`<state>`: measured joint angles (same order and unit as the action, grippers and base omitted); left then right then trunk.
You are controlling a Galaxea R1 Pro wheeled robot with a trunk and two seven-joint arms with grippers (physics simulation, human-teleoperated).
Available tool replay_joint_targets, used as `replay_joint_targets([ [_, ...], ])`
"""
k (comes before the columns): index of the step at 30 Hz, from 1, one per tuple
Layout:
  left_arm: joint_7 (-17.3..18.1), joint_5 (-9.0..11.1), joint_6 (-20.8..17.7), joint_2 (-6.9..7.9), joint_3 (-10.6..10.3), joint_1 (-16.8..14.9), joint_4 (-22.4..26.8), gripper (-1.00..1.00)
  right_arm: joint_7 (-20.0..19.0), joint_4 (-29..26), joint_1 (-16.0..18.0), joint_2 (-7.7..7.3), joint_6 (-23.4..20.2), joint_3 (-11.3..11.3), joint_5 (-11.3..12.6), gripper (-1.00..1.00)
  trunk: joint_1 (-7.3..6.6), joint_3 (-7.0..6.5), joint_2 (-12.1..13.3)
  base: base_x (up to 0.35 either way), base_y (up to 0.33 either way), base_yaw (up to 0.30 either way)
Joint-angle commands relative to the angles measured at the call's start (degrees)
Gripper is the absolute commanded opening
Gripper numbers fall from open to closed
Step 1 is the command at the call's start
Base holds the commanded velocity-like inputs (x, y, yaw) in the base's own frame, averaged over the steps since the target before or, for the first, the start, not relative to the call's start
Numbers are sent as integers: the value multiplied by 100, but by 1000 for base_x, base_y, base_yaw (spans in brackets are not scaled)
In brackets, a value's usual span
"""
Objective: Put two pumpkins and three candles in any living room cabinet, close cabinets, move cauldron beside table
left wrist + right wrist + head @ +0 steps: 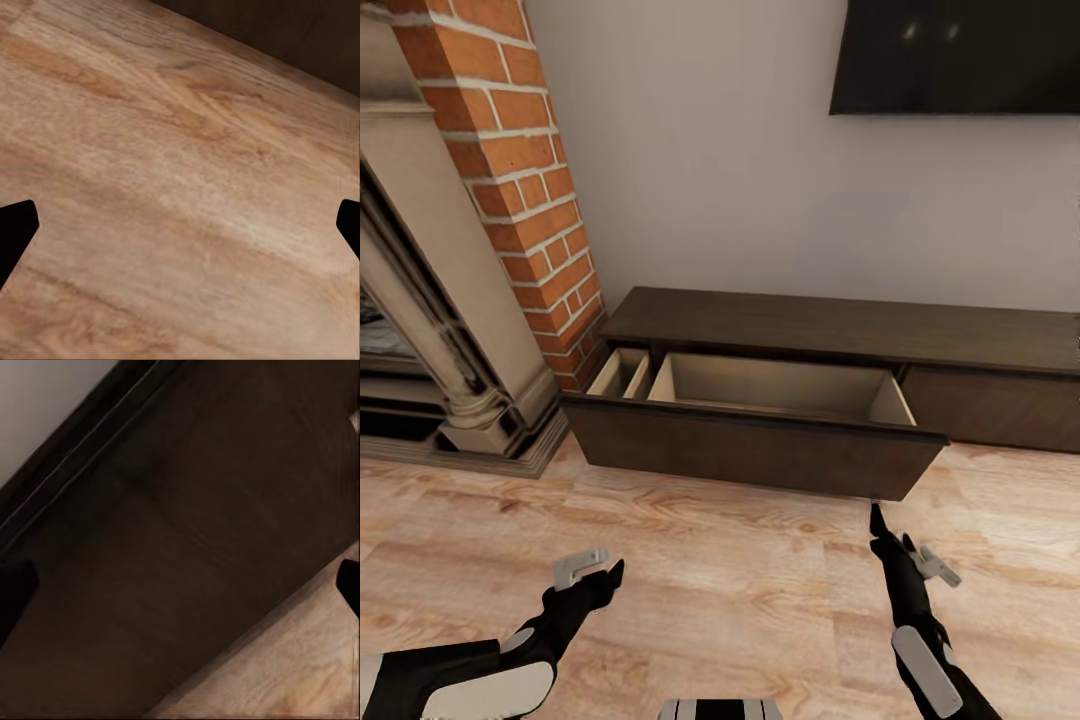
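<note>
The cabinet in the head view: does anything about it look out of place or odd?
Yes. The cabinet has one wide drawer pulled out over the wooden floor, while the front at its right end stays flush. The pale drawer interior looks empty as far as can be seen. Nothing appears damaged or spilled.

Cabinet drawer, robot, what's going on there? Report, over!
Both grippers, left and right, open and empty. Cabinet drawer pulled out, nothing visible inside. Right gripper close to drawer front; nothing in the way.

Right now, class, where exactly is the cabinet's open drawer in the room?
In the head view, the open drawer juts from the cabinet at its left end, beside the brick fireplace, below the wall screen.
</note>
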<state>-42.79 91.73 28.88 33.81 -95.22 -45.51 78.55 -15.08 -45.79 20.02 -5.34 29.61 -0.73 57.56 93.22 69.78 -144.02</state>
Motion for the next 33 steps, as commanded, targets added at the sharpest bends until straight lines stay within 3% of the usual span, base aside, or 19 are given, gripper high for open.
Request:
replay_joint_targets([
  [1, -11, 41, 4, -50, 0, -10, -141, 100, -38, 64, -71, -1, 73, -6, -54, 100, -4, -18, 0, 0, 0, 0],
  [4, -10, 86, -56, -107, 16, -10, -362, 100, -26, 136, -202, -22, 134, 0, -195, 100, -11, -85, 4, 0, 0, 0],
  [7, -13, 213, -435, -200, 31, -10, -685, 100, 105, 168, -337, -108, 163, 6, -331, 100, -19, -151, 8, 0, 0, 0],
  [12, -16, 602, -823, -437, 97, -10, -1349, 100, 810, -67, -631, -217, 125, 8, -779, 100, -32, -262, 14, 0, 0, 0],
  [14, -18, 734, -869, -503, 96, -10, -1586, 100, 1280, -315, -784, -241, -24, 5, -1170, 100, -37, -306, 17, 0, 0, 0],
  [15, -18, 784, -885, -519, 94, -10, -1694, 100, 1637, -505, -884, -247, -239, 2, -1530, 100, -40, -329, 18, 0, 0, 0],
  [16, -18, 795, -889, -520, 94, -10, -1719, 100, 1748, -573, -916, -247, -319, 1, -1654, 100, -42, -351, 20, 0, 0, 0],
  [17, -20, 819, -891, -524, 91, -10, -1767, 100, 2059, -807, -1032, -239, -560, -2, -2034, 100, -45, -373, 21, 0, 0, 0],
  [21, -25, 850, -878, -532, 84, -10, -1804, 100, 2421, -1132, -1262, -231, -807, -6, -2627, 100, -55, -461, 26, 0, 0, 0],
  [26, -29, 861, -837, -530, 77, -10, -1795, 100, 2520, -1238, -1464, -207, -810, -13, -2870, 100, -68, -572, 33, 0, 0, 0],
  [33, -62, 864, -620, -566, 66, -10, -1707, 100, 2553, -1227, -1558, -107, -548, -6, -2936, 100, -86, -727, 42, 0, 0, 0],
])
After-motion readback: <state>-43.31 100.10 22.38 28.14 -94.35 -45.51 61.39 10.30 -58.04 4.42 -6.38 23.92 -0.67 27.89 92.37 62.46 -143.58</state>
